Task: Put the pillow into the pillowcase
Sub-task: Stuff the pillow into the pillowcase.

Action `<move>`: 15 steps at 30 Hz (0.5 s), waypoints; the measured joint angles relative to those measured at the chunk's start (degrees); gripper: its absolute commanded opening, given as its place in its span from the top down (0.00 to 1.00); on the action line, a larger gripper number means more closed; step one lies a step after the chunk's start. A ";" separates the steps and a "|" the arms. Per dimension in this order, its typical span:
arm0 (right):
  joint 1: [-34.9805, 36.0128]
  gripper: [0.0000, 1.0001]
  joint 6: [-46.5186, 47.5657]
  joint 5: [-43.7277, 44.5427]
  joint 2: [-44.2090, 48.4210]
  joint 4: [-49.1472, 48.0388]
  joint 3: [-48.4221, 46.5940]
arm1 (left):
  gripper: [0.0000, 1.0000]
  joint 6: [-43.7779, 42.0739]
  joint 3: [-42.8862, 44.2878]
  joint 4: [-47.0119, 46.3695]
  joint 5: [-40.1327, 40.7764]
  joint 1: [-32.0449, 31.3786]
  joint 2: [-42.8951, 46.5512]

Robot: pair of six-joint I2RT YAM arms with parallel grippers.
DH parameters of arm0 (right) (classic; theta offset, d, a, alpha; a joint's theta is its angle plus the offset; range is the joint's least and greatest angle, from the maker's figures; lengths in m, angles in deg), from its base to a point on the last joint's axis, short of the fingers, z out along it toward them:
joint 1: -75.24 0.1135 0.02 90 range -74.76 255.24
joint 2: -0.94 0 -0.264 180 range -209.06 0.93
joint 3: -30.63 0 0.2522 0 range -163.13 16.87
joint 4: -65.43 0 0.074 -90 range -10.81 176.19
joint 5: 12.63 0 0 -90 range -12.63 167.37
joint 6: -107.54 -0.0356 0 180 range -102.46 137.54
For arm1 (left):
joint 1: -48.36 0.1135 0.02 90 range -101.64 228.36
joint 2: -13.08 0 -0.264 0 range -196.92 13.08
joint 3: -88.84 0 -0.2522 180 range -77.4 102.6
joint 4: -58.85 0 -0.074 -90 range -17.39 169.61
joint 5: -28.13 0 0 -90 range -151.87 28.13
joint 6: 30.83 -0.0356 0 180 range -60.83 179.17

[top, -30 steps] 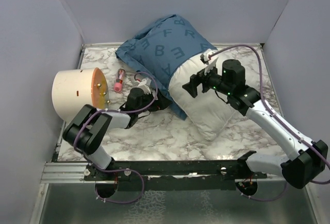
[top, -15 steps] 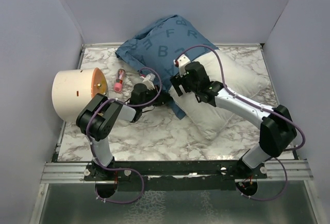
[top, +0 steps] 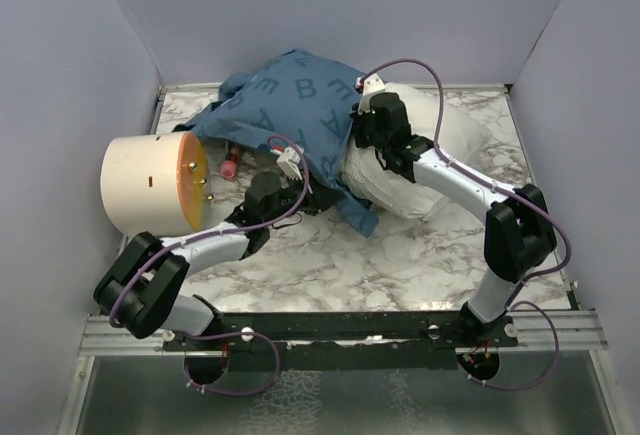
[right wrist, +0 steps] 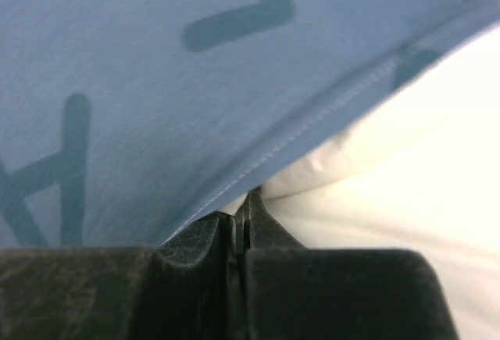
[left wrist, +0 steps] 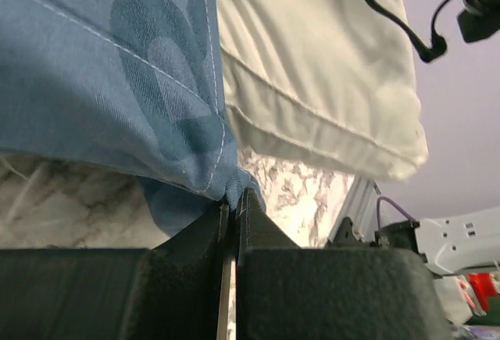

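Note:
The blue lettered pillowcase lies bunched at the back of the marble table, its open edge over the left end of the white pillow. My left gripper is shut on the lower hem of the pillowcase, and blue cloth bulges out at its fingertips. The pillow lies just beyond. My right gripper sits at the upper side of the opening. It is shut where the hem of the pillowcase meets the pillow.
A cream cylinder with an orange face lies on its side at the left, touched by the pillowcase's corner. A small pink bottle lies next to it. Grey walls close in the table on three sides.
My right arm swung from over the pillow to the pillowcase's opening and shut there. My left gripper shut on the hem. The pillowcase spread left and the pillow shifted back.

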 measured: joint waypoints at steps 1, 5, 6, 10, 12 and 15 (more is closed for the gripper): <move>-0.13 0.99 -1.95 -1.86 -0.17 -2.58 1.09 | 1.00 0.90 -0.74 -1.33 0.28 -0.79 -0.35; -0.35 0.71 -6.78 -12.39 -0.96 -15.52 9.07 | 1.00 5.84 -5.66 -10.16 0.28 -1.97 -6.34; -0.42 0.58 -7.56 -15.50 -0.98 -19.65 9.86 | 1.00 7.10 -6.75 -11.98 0.17 -1.97 -8.22; -0.72 0.19 -6.67 -27.56 4.98 -28.37 23.65 | 1.00 10.60 -10.29 -15.47 -1.14 -1.09 -12.22; -0.70 0.03 -4.94 -31.32 12.04 -26.10 27.56 | 1.00 10.69 -10.54 -15.50 -1.70 -0.72 -11.82; -0.50 0.00 -1.51 -34.75 26.80 -17.11 28.87 | 1.00 9.11 -10.38 -12.33 -2.45 -0.70 -9.03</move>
